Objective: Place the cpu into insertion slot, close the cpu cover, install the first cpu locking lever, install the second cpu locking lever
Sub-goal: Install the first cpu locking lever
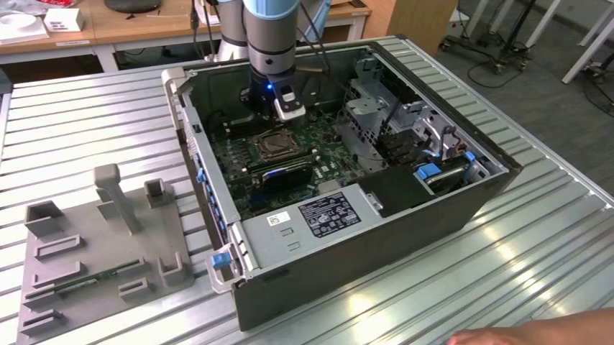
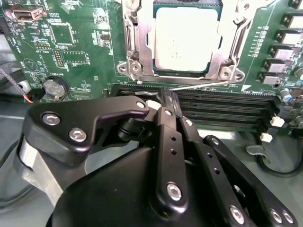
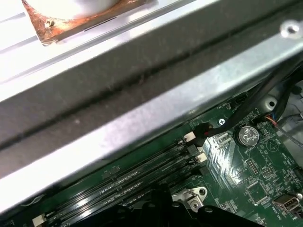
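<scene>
The cpu [image 2: 187, 40] lies flat in the insertion slot [image 1: 272, 145] on the green board inside the open computer case. The silver cpu cover [image 2: 135, 42] is down over it, framing its metal top. A thin silver locking lever [image 2: 201, 85] runs along the socket's edge beside the memory slots. My gripper [image 2: 163, 97] is shut, and its black fingertips [image 2: 166, 109] meet at the free end of that lever. Whether they pinch the lever or only touch it is unclear. In the exterior view the gripper [image 1: 276, 118] hangs just behind the socket.
Black memory slots [image 2: 222, 106] lie under the fingertips, with a coin battery [image 2: 55, 86] off to one side. The case's metal rim [image 3: 142, 109] runs close by. A grey drive cage [image 1: 384, 115] stands on the exterior view's right, a grey fixture [image 1: 96, 244] on its left, and a hand [image 1: 537, 334] at the front.
</scene>
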Robot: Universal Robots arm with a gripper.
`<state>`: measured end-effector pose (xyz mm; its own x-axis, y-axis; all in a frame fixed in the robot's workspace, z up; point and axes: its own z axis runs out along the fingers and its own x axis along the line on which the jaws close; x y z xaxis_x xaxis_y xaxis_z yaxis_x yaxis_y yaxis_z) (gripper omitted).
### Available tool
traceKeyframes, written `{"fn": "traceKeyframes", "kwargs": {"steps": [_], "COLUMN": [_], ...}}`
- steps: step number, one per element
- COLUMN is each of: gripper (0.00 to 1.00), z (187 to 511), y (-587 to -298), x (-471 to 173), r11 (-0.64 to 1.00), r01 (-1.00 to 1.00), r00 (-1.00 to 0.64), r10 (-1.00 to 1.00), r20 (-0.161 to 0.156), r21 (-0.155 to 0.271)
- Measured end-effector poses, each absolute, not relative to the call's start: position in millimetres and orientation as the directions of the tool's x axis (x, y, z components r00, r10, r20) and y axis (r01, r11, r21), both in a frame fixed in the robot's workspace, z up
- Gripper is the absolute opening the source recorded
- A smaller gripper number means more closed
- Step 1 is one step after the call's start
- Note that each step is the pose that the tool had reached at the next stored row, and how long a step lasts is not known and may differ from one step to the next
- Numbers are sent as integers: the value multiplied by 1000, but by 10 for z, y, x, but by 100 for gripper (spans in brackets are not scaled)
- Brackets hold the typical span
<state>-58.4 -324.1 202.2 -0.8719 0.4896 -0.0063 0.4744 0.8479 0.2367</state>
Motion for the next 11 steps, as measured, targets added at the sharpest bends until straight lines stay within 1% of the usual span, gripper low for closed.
{"fn": "traceKeyframes", "kwargs": {"steps": [11], "gripper": [11], "z": [2012], "y": [-3223], "x": [-600], "r11": [849], "r01": [474], "r00": [-872], "r10": [489], "r20": [-8], "r21": [235]}}
